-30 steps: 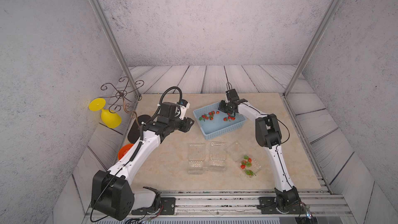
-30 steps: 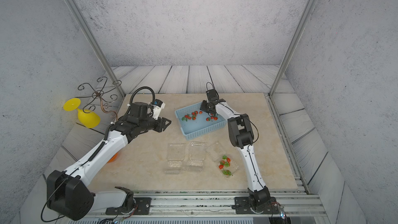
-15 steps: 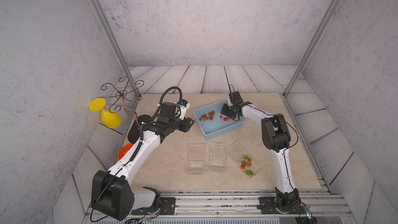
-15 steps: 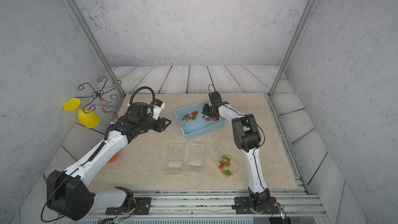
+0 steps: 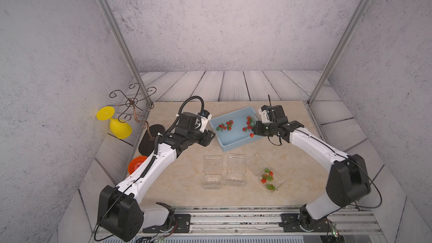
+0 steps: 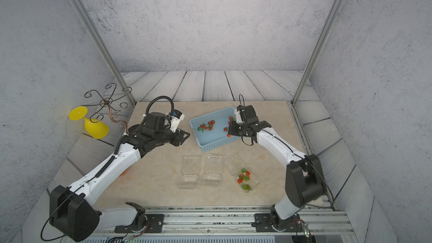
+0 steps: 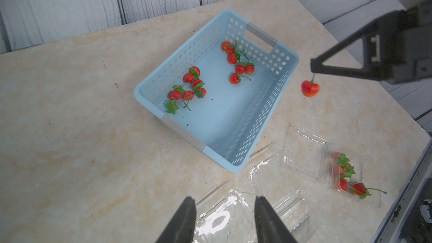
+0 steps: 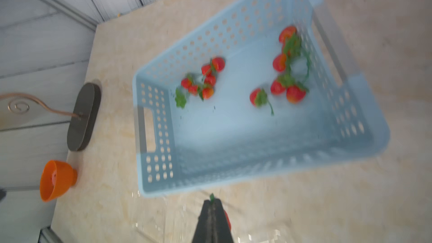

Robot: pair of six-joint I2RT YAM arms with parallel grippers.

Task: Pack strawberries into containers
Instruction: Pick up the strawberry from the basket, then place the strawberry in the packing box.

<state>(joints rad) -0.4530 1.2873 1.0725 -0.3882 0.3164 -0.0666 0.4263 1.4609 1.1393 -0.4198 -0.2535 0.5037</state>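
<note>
Shut on a thin green stem, the right jaws dangle one strawberry (image 5: 251,135) by the blue basket (image 5: 233,146) rim at frame centre, likely bound for the clear containers (image 5: 236,170) lower centre, while the left jaws hang part-open and empty above the beige stone-look surface (image 5: 175,183), grey walls (image 5: 210,31) around

A light blue perforated plastic basket (image 5: 235,137) sits at the back middle of the beige stone tabletop (image 5: 177,178), with small red strawberries (image 5: 225,126) in two clusters inside, one left, one right. In front of it three clear plastic clamshell containers (image 5: 236,169) lie in a row; the rightmost container (image 5: 256,165) holds more strawberries. The left gripper (image 6: 184,138) is just left of the basket; the right gripper (image 7: 313,64) is by its right wall, one strawberry (image 7: 310,88) hanging below it. At the table's left edge are a round orange bowl (image 5: 136,163) and, behind it, a dark oval stand base (image 5: 149,141); a yellow plastic goblet (image 5: 118,125) lies further left, off the table
</note>
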